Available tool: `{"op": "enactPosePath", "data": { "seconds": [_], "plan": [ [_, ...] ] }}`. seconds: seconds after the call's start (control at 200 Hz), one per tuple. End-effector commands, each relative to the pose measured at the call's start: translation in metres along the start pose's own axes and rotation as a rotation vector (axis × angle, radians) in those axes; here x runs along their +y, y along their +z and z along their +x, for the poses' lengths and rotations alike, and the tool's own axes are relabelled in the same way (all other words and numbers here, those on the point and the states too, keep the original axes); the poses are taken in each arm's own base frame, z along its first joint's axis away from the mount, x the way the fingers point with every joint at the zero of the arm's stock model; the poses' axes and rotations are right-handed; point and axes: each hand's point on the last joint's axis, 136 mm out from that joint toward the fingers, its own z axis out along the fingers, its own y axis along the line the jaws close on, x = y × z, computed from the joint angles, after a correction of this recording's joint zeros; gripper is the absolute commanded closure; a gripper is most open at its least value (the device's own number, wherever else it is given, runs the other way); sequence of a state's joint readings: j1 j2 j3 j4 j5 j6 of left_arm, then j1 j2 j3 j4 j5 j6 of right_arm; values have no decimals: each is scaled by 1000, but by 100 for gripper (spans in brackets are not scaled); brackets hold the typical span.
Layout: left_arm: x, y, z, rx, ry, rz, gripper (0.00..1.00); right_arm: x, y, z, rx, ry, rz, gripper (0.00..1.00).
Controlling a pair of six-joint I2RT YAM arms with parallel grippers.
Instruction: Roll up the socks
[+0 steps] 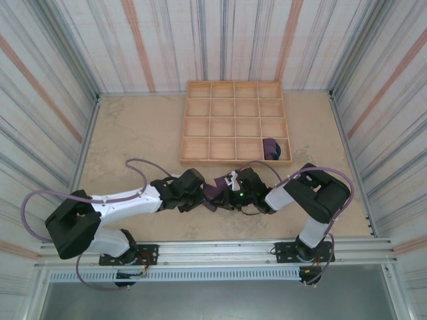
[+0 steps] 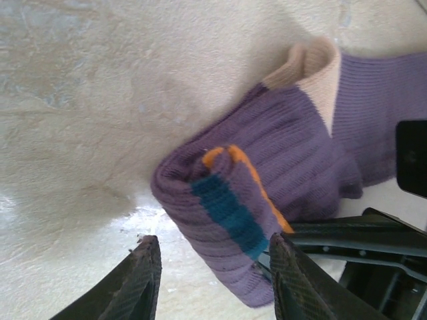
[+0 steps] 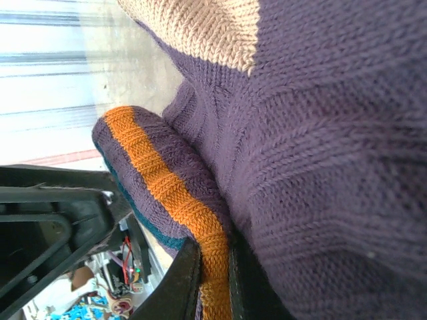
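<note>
So the socks are lying together on the table, near the front edge and right between the two arms. They're half rolled. The rolled end is a fat purple tube with an orange band and a teal stripe wrapped into it, and the peach heel of the other sock is puckered up behind it.

In the left wrist view, the roll's end sits between the left gripper fingers, which are apart. It's pushed up against the finger on the picture's right, and there's a strip of bare table between it and the other finger. So it's straddling the roll, not squeezing it.

The right gripper is a different story. Its two fingers are pinched together on the socks with the orange band caught between them, and purple knit bulges out beside it.

From the top camera, both grippers meet nose to nose over the socks.

Further back there's a wooden grid tray. A rolled bundle in purple sits in the rightmost compartment of its nearest row.
</note>
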State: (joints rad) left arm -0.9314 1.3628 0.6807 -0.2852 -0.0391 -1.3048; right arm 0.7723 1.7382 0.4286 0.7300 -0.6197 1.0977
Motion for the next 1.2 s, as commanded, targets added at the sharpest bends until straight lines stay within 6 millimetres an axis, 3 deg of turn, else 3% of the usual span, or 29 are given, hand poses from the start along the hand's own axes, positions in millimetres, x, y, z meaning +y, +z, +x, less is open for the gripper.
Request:
{"op": "enactPosePath", "data": {
  "seconds": [0.0,0.316,0.466,0.596,0.701,0.731,0.967,1.092,1.192],
  "plan": [
    [9,8,-4,-28,-37,-25,54,-97,-14,44,75,253,350,100],
    [15,34,2,0,-107,-27,59,-98,-14,43,73,255,349,100],
    [27,43,6,12,-151,-58,65,-97,-14,43,75,253,341,100],
    [38,43,7,11,-169,-95,76,-94,-14,41,70,241,327,100],
    [46,41,8,15,-169,-131,96,-91,-13,39,70,213,316,100],
    [48,41,9,17,-167,-138,100,-89,-12,38,73,199,308,97],
    [53,29,9,39,-153,-171,100,-57,-11,23,67,10,269,72],
    [54,22,9,72,-162,-174,100,-37,-18,17,59,-158,322,52],
    [57,14,8,86,-173,-192,100,-22,-29,10,17,-292,385,45]
  ]
}}
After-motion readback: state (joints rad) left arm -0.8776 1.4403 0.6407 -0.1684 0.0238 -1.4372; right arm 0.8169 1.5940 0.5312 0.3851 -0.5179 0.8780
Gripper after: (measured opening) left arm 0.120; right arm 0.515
